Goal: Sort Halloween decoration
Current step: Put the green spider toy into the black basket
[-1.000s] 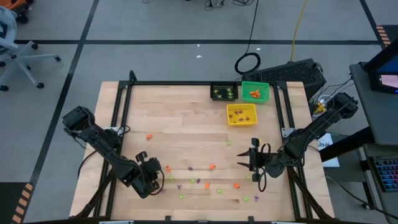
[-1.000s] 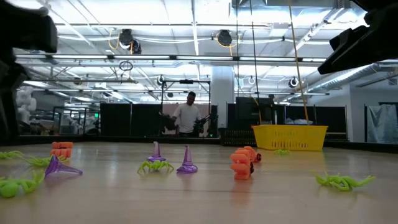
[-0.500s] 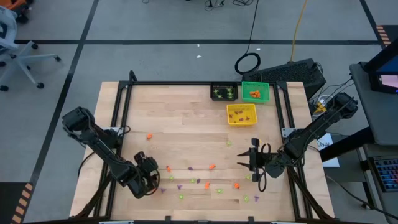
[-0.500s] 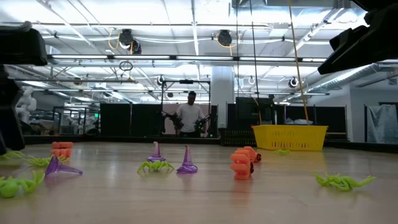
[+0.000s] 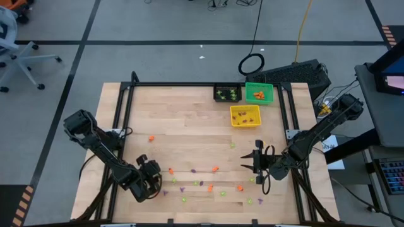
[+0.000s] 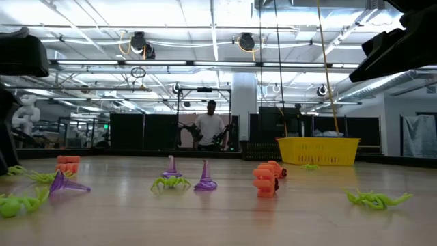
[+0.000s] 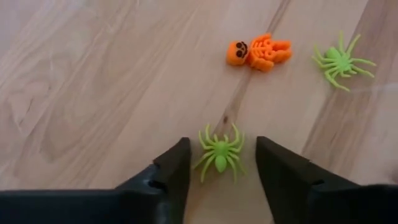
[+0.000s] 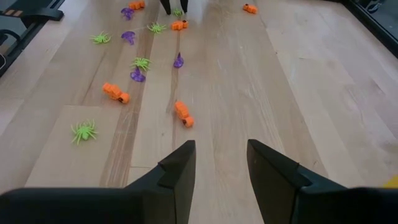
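Note:
The Halloween decoration lies scattered over the near half of the wooden table [image 5: 189, 132]: small orange, purple and light-green trinkets [image 5: 202, 183]. My left gripper [image 5: 158, 181] hangs low at the near left, pointing steeply down and open. In the left wrist view its fingers [image 7: 221, 163] stand on either side of a light-green spider [image 7: 219, 151] that lies flat on the wood, without touching it. An orange skeleton figure [image 7: 258, 51] and a second spider [image 7: 339, 60] lie just beyond. My right gripper [image 5: 247, 162] waits open above the near right, nothing between its fingers [image 8: 221, 163].
A black bin [image 5: 227, 93], a green bin [image 5: 259, 93] and a yellow bin [image 5: 245, 115] stand at the far right of the table, each with trinkets inside. A black frame rail [image 5: 189, 84] borders the table. A person [image 6: 209, 130] stands in the room far behind.
My left gripper has sunk toward the table at the near left and drifted slightly toward the near edge. My right arm has kept still, and no trinket has moved.

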`<state>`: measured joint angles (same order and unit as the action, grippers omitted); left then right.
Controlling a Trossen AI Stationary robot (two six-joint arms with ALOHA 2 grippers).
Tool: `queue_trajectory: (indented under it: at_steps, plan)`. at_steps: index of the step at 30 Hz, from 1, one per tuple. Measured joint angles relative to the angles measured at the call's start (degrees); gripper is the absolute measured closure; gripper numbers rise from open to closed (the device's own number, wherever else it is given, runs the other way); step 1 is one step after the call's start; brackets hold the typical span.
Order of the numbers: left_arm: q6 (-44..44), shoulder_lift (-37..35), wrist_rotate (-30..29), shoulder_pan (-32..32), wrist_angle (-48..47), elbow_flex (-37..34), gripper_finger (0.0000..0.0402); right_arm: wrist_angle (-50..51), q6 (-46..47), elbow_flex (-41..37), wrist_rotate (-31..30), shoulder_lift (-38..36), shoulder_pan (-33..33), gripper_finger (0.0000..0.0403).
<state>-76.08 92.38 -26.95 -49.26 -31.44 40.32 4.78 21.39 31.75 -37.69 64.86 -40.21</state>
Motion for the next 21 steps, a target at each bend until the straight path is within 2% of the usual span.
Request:
queue_trajectory:
  at_steps: [10, 21]
  plan:
    - [1.6, 0.0, 4.0, 0.1, -0.9, 0.0, 0.0384, 0.0, 0.0, 0.0, 0.0, 0.0, 0.0, 0.0273]
    - [2.0, 0.1, 4.3, 0.1, -1.4, 1.3, 0.0396, 0.1, 0.0, 0.0, 0.0, 0.0, 0.0, 0.0273]
